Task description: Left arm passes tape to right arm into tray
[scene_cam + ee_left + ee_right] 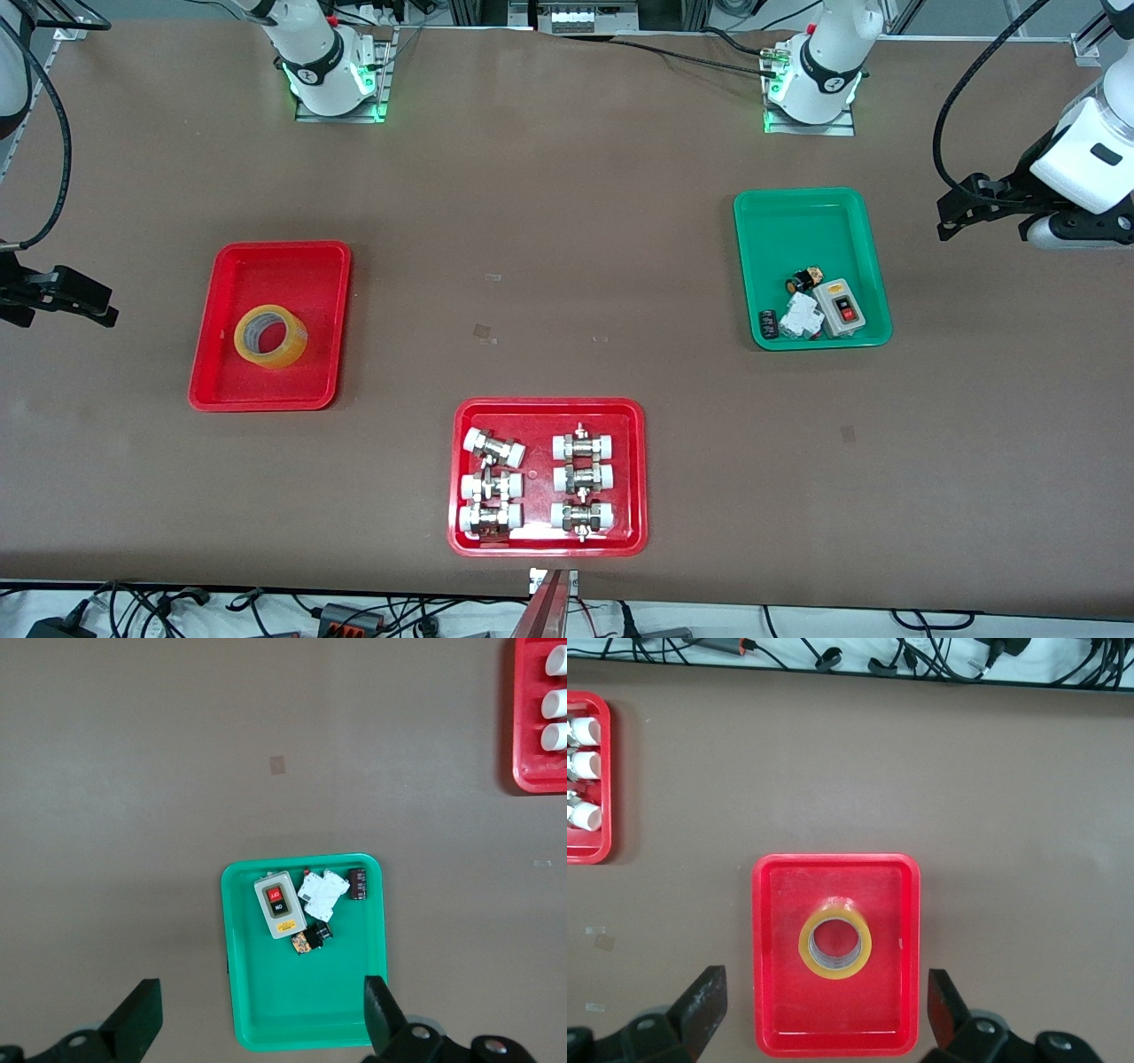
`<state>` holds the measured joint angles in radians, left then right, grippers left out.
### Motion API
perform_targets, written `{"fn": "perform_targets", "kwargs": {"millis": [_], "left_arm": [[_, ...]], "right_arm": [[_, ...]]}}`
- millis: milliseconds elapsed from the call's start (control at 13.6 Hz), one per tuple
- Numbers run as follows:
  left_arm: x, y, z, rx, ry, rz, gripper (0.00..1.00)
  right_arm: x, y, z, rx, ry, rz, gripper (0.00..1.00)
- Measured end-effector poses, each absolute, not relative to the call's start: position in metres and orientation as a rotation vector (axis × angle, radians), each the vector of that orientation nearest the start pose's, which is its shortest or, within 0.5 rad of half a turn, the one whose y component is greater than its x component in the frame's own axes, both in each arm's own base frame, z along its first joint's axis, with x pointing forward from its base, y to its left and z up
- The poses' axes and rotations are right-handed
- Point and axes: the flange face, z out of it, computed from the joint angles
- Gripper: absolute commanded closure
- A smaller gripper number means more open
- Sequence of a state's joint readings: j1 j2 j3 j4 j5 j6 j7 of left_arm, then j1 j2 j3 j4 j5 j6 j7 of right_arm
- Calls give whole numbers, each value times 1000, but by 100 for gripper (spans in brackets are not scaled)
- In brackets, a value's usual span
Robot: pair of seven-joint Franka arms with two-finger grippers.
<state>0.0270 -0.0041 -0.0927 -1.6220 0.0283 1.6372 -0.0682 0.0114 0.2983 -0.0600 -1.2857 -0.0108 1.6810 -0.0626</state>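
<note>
While the tape (835, 946) lies in the tray (772, 904), right hand (824, 1014) hovers above, fingers spread.

Desk (567, 266): matt brown sheet, smooth. Tray (266, 390): glossy red plastic. Tape (270, 337): yellowish translucent film, shiny. Green tray (797, 221): glossy plastic. Pipe fittings (580, 478): bright metal, white plastic caps. Arms: glossy white shells, matt black tools.

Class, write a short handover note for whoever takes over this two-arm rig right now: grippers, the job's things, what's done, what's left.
Left gripper: open, holding nothing, over the table by the green tray.
Right gripper: open, holding nothing, over the table by the red tray at the right arm's end.
Tape: lies flat in that red tray, free of both grippers.
Done: tape is in the tray.
Left: nothing visible; both arms wait.
</note>
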Motion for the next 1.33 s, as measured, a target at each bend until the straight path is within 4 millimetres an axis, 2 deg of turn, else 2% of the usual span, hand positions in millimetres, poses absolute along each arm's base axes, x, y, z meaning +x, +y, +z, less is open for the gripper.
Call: {"fn": "perform_targets", "kwargs": {"millis": [295, 590, 737, 1327], "left_arm": [[554, -31, 605, -3112, -3, 29, 0], [553, -29, 605, -3112, -4, 36, 0], [553, -29, 605, -3112, -2, 37, 0], [553, -29, 605, -3112, -3, 37, 0]], "right_arm": [[633, -25, 586, -3169, -32, -101, 0], [589, -25, 570, -3159, -35, -83, 0], [571, -24, 568, -3155, -36, -68, 0], [556, -25, 581, -3152, -36, -51, 0]]}}
